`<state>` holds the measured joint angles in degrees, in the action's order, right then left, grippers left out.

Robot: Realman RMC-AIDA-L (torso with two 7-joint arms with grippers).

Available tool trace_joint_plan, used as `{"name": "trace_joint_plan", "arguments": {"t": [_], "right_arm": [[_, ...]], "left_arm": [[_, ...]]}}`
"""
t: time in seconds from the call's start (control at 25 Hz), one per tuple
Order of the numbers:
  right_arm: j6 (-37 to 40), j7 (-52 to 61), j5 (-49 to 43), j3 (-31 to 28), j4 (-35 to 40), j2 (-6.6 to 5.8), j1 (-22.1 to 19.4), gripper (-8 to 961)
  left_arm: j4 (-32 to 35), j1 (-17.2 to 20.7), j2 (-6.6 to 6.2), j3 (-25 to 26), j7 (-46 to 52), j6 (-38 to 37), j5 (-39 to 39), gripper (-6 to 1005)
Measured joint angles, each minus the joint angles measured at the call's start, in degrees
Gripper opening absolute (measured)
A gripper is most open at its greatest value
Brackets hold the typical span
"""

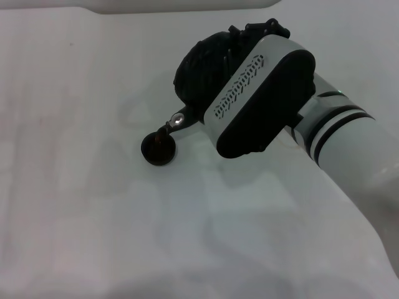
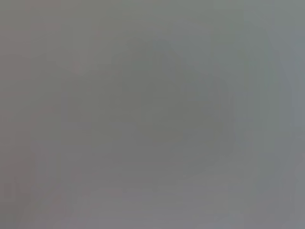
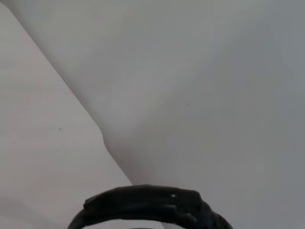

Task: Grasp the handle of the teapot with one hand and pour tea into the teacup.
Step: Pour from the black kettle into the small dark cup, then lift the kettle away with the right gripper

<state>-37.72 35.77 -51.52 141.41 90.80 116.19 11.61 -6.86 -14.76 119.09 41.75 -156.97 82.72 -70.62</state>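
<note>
Right end effector (image 1: 240,47) over the white counter (image 1: 93,218), fingers mostly hidden behind the wrist housing, gripping the teapot. Directly beneath it, teapot (image 1: 206,59) tilted, spout over the teacup (image 1: 158,149). In the wrist view, handle (image 3: 152,205) close below. Left end effector unseen.

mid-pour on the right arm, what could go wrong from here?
1. The teacup is tiny next to the teapot, and the spout hangs just over its rim: a small wrist drift could send tea onto the table.
2. The right gripper and arm hide most of the pot in the head view, and the right wrist view shows only the handle, so the cup's fill level is hard to judge; overfilling is possible.
</note>
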Motion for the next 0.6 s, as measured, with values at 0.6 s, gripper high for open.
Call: {"name": "trace_joint_plan", "arguments": {"t": [0.6], "right_arm": [[-0.68,0.00,-0.87,0.80,-0.11,0.00,0.48,111]], "left_arm": [[0.01,-0.09,0.00,0.00,0.00,-0.02,-0.05,888]]}}
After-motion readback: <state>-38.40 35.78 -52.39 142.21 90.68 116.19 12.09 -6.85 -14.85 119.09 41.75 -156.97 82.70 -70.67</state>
